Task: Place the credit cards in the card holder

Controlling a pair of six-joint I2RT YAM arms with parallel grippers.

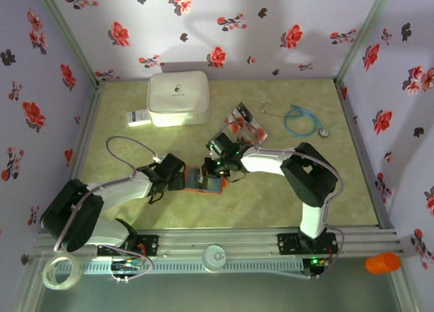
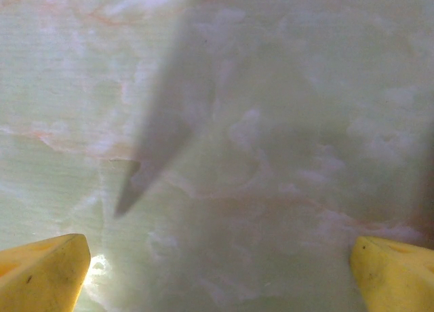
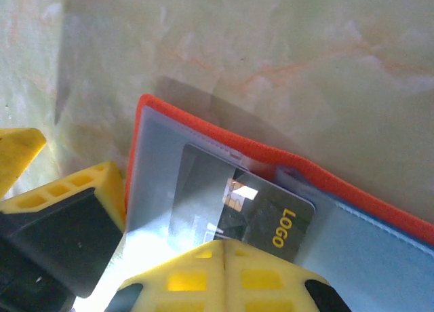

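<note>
The card holder [image 3: 203, 132] lay open on the table with its bluish-grey inside up, directly between my two grippers. One credit card [image 3: 268, 213], dark and printed with "LOGO", sat partway into the holder's clear pocket, its far end already under the sleeve. My right gripper [image 3: 224, 247] was pinched tight on the card's near edge, at the holder's right side. My left gripper [image 2: 217, 264] was spread wide with nothing between its fingers, low over bare tabletop just left of the holder.

I judged the step to be the insertion itself. The card was lined up and started but not seated. The next move would call for a short, flat push along the pocket's line. The holder would need to be kept from sliding, and my empty left gripper was well placed to brace it. After that I would let go and reach for another card.

By my count there was one card holder and one credit card in my grip. A small heap of loose cards [image 1: 245, 122] lay beyond the holder to its right. It was perhaps three or four, too overlapped in the overhead view to count surely.
</note>
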